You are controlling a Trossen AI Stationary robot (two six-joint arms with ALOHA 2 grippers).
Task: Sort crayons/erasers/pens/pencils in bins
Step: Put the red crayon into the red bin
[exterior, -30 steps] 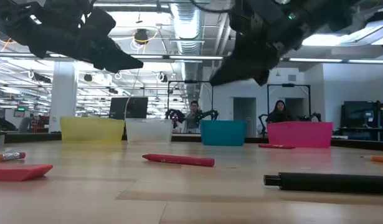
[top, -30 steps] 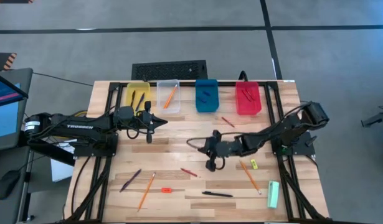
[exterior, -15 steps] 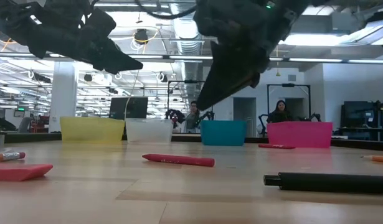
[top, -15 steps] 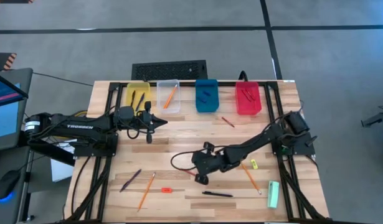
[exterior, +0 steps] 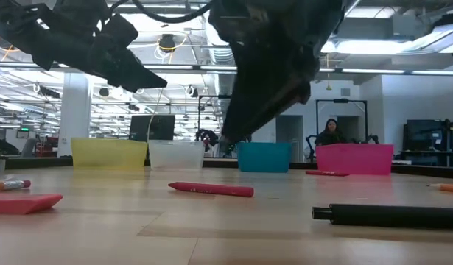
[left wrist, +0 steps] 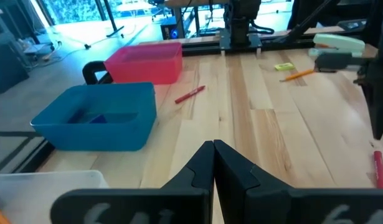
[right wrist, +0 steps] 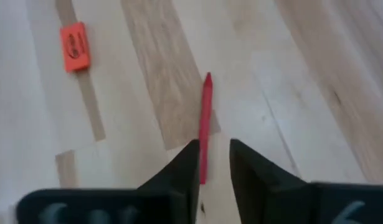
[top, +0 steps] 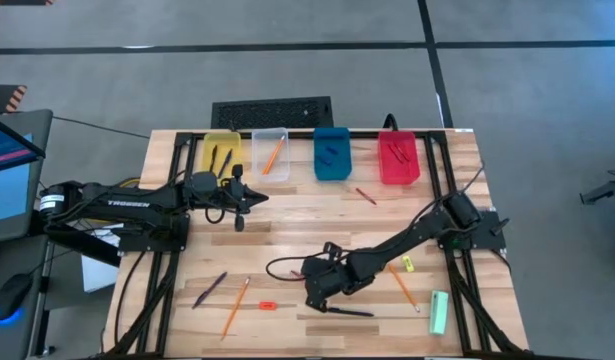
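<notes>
Overhead, the right gripper (top: 314, 296) sits low over the near middle of the table (top: 287, 225), its arm stretched in from the right edge. A red crayon (top: 303, 277) lies partly under the gripper, its long axis running left to right with a slight tilt. A black pen (top: 349, 312) lies just beyond the gripper toward the near edge, also lengthwise across the table. The left gripper (top: 257, 196) hangs near the yellow bin (top: 221, 151), fingers pressed together and empty. The clear bin (top: 271, 155), blue bin (top: 331, 153) and red bin (top: 397, 158) line the far edge.

At table level, the red crayon (exterior: 211, 189) lies flat on the wood, lengthwise across the picture. The right gripper's dark bulk hangs above it, clear of it.

From the left wrist, the left gripper's fingers (left wrist: 197, 171) meet with no gap, holding nothing. Another crayon (left wrist: 190, 94) lies beside the red bin.

From the right wrist, the right gripper (right wrist: 212, 163) is parted, grasping nothing. The crayon (right wrist: 204, 124) runs lengthwise away from the camera, its near end between the two fingertips and its pointed tip aimed away. An orange eraser (right wrist: 74, 46) lies well apart.
</notes>
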